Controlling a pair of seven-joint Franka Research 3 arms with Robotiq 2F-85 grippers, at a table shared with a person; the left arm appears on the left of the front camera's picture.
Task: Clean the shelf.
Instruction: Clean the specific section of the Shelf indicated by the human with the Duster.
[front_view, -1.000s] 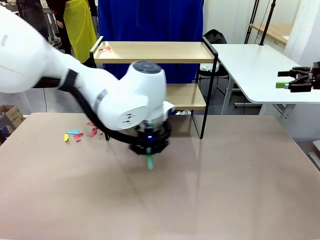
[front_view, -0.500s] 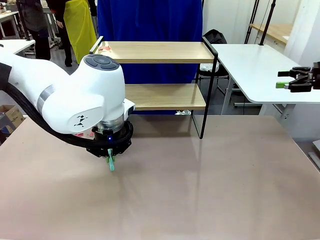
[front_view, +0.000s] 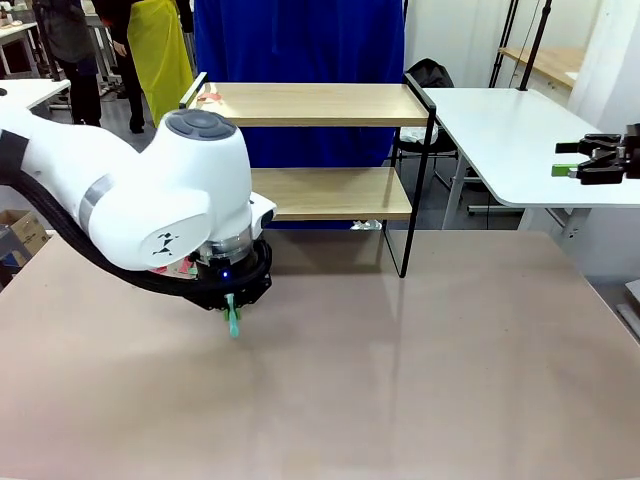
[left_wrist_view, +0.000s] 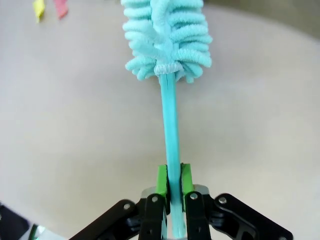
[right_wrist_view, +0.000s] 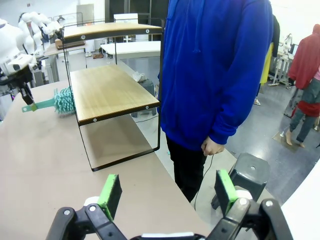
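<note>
**Mia:** What is closest to us?

**Ben:** The brown table (front_view: 450, 380). Over it, the left jaws are shut tight on the thin stick of a fluffy blue-green duster (left_wrist_view: 167, 40).

**Mia:** Where is the shelf?

**Ben:** The shelf (front_view: 310, 105) stands at the far edge of the table, just past the duster. Little paper bits (front_view: 208, 96) lie on a corner of its top board.

**Mia:** Is it heavy?

**Ben:** I think it is light. The boards look hard and smooth. The legs are skinny, so a big push may slide it or tip it. Wipe softly. If you must hold it, grab the black frame.

**Mia:** And the other arm?

**Ben:** The right jaws are wide open and hold nothing. They hang off to the side by a white table (front_view: 500, 130). A person in a blue hoodie (right_wrist_view: 215, 70) stands behind the shelf.
</note>
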